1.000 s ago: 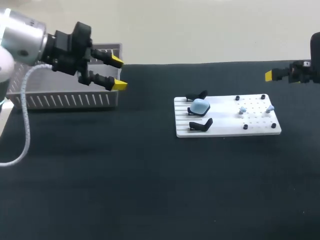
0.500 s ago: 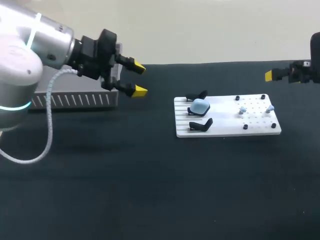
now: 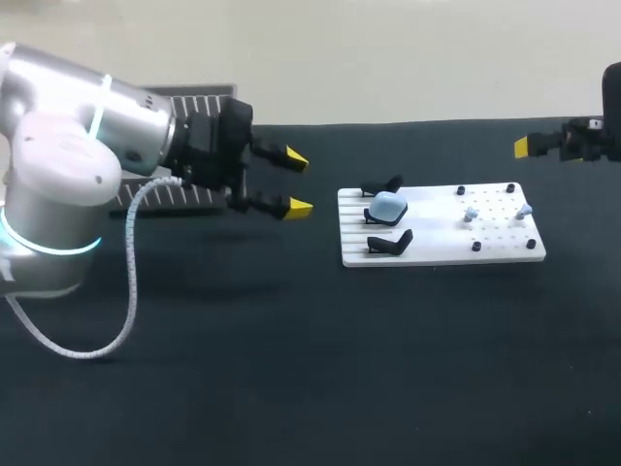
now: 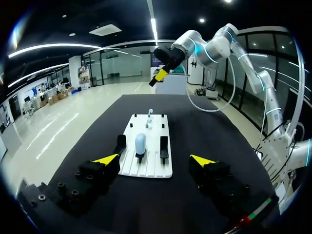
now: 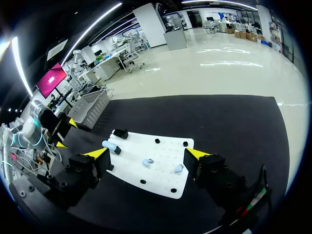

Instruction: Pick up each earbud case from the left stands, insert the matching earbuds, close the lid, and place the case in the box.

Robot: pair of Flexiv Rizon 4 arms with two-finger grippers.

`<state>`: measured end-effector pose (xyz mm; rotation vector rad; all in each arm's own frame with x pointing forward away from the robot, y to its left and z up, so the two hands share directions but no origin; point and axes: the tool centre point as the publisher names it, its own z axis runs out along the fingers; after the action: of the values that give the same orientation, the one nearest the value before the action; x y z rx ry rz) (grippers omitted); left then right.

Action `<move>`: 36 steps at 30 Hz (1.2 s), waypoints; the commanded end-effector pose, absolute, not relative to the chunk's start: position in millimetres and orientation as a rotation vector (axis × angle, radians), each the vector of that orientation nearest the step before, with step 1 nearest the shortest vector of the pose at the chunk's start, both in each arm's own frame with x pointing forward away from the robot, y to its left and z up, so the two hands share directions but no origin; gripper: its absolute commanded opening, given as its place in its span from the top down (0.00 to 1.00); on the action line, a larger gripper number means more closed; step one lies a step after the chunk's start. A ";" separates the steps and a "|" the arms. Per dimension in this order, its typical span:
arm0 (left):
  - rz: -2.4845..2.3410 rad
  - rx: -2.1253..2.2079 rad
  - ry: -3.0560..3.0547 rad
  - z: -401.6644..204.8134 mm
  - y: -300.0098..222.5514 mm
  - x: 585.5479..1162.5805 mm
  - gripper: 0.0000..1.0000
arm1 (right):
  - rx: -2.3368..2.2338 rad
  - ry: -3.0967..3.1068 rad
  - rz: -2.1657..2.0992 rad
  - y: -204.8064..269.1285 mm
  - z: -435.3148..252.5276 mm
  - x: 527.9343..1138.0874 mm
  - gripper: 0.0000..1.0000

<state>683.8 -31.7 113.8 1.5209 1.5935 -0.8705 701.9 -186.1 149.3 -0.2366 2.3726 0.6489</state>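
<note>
Earbud case (image 3: 389, 205) sat unpicked on its stand (image 3: 373, 217), earbuds (image 3: 471, 214) not yet inserted; left gripper (image 3: 299, 183) and right gripper (image 5: 146, 154) both gaped, empty.

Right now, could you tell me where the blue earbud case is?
Head view: the earbud case sits on the middle black stand at the left end of the white board.

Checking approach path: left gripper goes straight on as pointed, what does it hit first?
Probably the light-blue earbud case, dead ahead; height is unclear, so maybe the white board's near edge first.
</note>
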 end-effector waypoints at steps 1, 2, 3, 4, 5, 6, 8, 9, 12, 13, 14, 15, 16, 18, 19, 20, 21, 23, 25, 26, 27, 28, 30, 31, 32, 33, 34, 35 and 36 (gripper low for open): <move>-0.903 1.550 1.570 104.9 -38.8 700.8 0.00 | -0.237 2.373 0.647 -186.3 149.5 701.4 0.00; -0.905 1.557 1.571 104.4 -40.6 702.5 0.00 | -0.237 2.373 0.647 -186.3 149.5 701.4 0.00; -0.912 1.561 1.572 103.0 -42.2 704.4 0.00 | -0.237 2.373 0.647 -186.3 149.5 701.4 0.00; -0.916 1.566 1.576 102.0 -44.1 705.7 0.00 | -0.237 2.373 0.647 -186.3 149.5 701.4 0.00; -0.921 1.571 1.577 100.1 -46.5 706.9 0.00 | -0.237 2.373 0.647 -186.3 149.5 701.4 0.00; -0.924 1.576 1.583 97.8 -48.9 707.8 0.00 | -0.237 2.373 0.647 -186.3 149.5 701.4 0.00; -0.937 1.580 1.595 91.9 -53.6 708.5 0.00 | -0.237 2.373 0.647 -186.3 149.5 701.4 0.00; -0.943 1.581 1.600 89.3 -56.4 708.5 0.00 | -0.237 2.373 0.647 -186.3 149.5 701.4 0.00; -0.954 1.577 1.612 82.7 -63.7 708.9 0.00 | -0.237 2.373 0.647 -186.3 149.5 701.4 0.00; -0.956 1.577 1.613 81.4 -65.7 708.9 0.00 | -0.237 2.373 0.647 -186.3 149.5 701.4 0.00; -0.960 1.578 1.612 80.3 -67.5 708.8 0.00 | -0.237 2.373 0.647 -186.3 149.5 701.4 0.00; -0.964 1.578 1.611 79.2 -69.0 709.0 0.00 | -0.237 2.373 0.647 -186.3 149.5 701.4 0.00; -0.969 1.581 1.607 78.3 -70.9 709.3 0.00 | -0.237 2.373 0.647 -186.3 149.5 701.4 0.00; -0.968 1.595 1.607 76.0 -74.8 709.9 0.05 | -0.237 2.373 0.647 -186.3 149.5 701.4 0.00; -0.966 1.599 1.606 75.7 -76.0 709.9 0.11 | -0.237 2.373 0.647 -186.3 149.5 701.4 0.00; -0.965 1.600 1.605 75.7 -76.3 709.9 0.16 | -0.237 2.373 0.647 -186.3 149.5 701.4 0.00; -0.965 1.602 1.603 75.7 -77.2 709.7 0.16 | -0.237 2.373 0.647 -186.3 149.5 701.4 0.00; -0.963 1.605 1.601 75.2 -79.1 709.6 0.15 | -0.237 2.373 0.647 -186.3 149.5 701.4 0.00; -0.957 1.610 1.602 74.2 -80.7 709.6 0.14 | -0.237 2.373 0.647 -186.3 149.5 701.4 0.00; -0.953 1.615 1.601 73.7 -81.7 709.5 0.15 | -0.237 2.373 0.647 -186.3 149.5 701.4 0.00; -0.952 1.617 1.600 73.0 -82.6 709.4 0.16 | -0.237 2.373 0.647 -186.3 149.5 701.4 0.00; -0.952 1.619 1.600 72.3 -83.6 709.3 0.16 | -0.237 2.373 0.647 -186.3 149.5 701.4 0.00; -0.951 1.625 1.603 70.4 -85.5 709.1 0.17 | -0.237 2.373 0.647 -186.3 149.5 701.4 0.00; -0.952 1.627 1.603 68.6 -86.5 708.8 0.18 | -0.237 2.373 0.647 -186.3 149.5 701.4 0.00; -0.953 1.631 1.606 66.8 -87.5 708.5 0.21 | -0.237 2.373 0.647 -186.3 149.5 701.4 0.00; -0.956 1.633 1.609 64.2 -88.6 708.1 0.24 | -0.237 2.373 0.647 -186.3 149.5 701.4 0.00; -0.958 1.636 1.613 62.9 -89.2 707.8 0.24 | -0.237 2.373 0.647 -186.3 149.5 701.4 0.00; -0.952 1.645 1.625 60.8 -90.0 707.7 0.24 | -0.237 2.373 0.647 -186.3 149.5 701.4 0.00; -0.950 1.646 1.628 58.0 -90.8 708.2 0.24 | -0.237 2.373 0.647 -186.3 149.5 701.4 0.00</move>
<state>702.8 -86.0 62.4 1.6357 1.6193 -0.9500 701.9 -186.1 149.3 -0.2366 2.3726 0.6489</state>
